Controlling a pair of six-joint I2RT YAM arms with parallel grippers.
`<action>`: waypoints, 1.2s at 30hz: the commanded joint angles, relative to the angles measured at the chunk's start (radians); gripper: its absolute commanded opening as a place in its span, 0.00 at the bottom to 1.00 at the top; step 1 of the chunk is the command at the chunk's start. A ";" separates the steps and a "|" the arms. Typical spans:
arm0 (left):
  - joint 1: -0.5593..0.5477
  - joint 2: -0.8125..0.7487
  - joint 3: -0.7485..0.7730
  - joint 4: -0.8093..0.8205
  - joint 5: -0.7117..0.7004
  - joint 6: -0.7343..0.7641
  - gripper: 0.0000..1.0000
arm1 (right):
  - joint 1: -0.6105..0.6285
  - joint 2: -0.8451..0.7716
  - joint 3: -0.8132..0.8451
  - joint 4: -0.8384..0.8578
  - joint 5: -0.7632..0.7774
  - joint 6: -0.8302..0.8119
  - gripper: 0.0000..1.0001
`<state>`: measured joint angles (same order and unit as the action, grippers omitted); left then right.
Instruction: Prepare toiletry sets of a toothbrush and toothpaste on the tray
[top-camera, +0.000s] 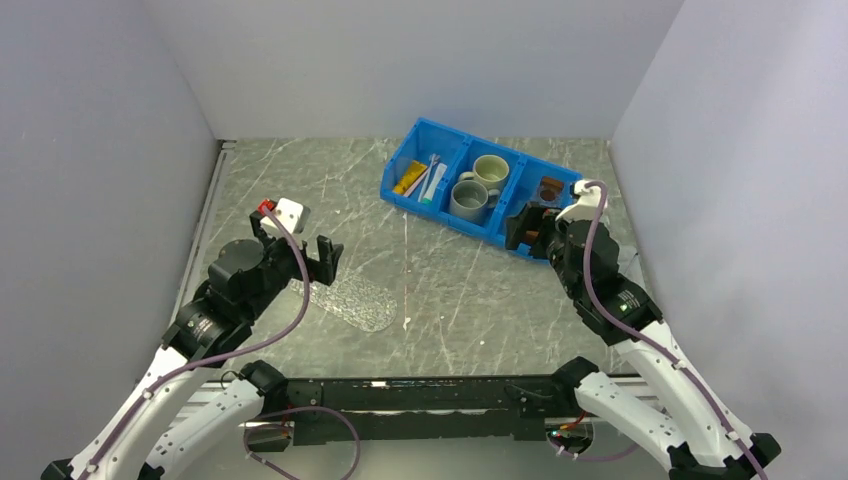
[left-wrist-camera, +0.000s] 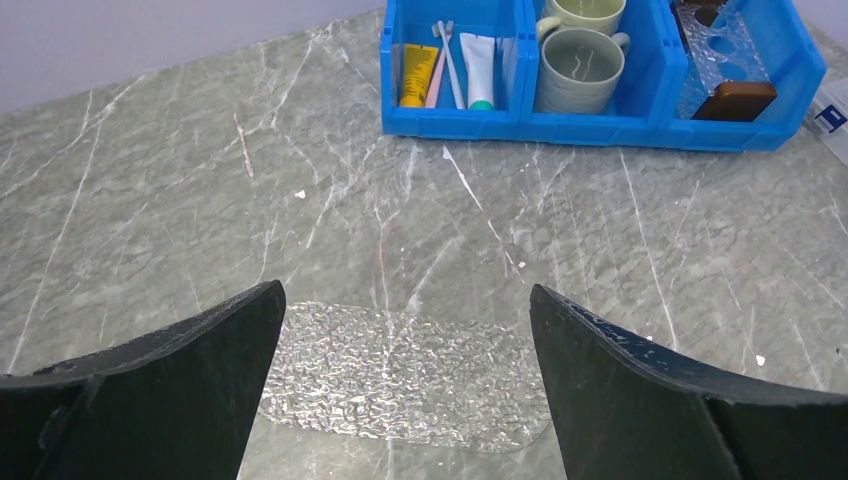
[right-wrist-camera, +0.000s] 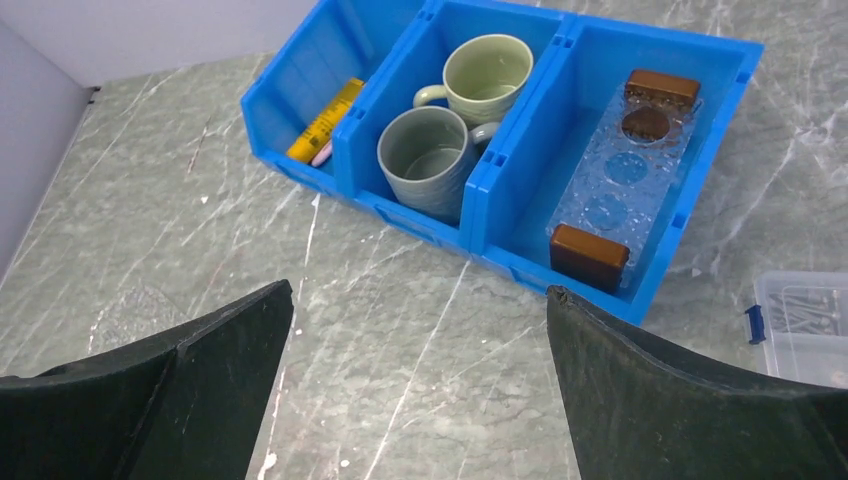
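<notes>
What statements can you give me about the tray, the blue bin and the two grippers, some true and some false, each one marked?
1. The tray has nothing on it. True.
2. The toothbrushes and toothpaste tubes lie in the middle compartment of the blue bin. False: they lie in an end compartment; the middle one holds two mugs.
3. The left gripper and the right gripper both have open jaws and hold nothing. True.
4. One mug lies on its side. False: both stand upright.
</notes>
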<state>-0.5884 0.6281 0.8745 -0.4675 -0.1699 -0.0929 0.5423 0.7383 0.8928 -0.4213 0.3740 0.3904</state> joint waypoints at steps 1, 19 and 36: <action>0.005 -0.007 -0.006 0.038 0.025 0.021 0.99 | 0.000 0.038 0.041 -0.004 0.050 0.006 1.00; 0.005 -0.016 0.004 0.012 0.025 0.014 0.99 | -0.001 0.340 0.229 -0.062 0.106 0.025 0.98; 0.005 -0.046 -0.002 0.013 0.027 0.017 0.99 | -0.126 0.756 0.482 -0.143 0.132 0.222 0.82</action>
<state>-0.5877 0.5907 0.8696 -0.4767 -0.1543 -0.0895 0.4694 1.4437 1.3079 -0.5453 0.5030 0.5457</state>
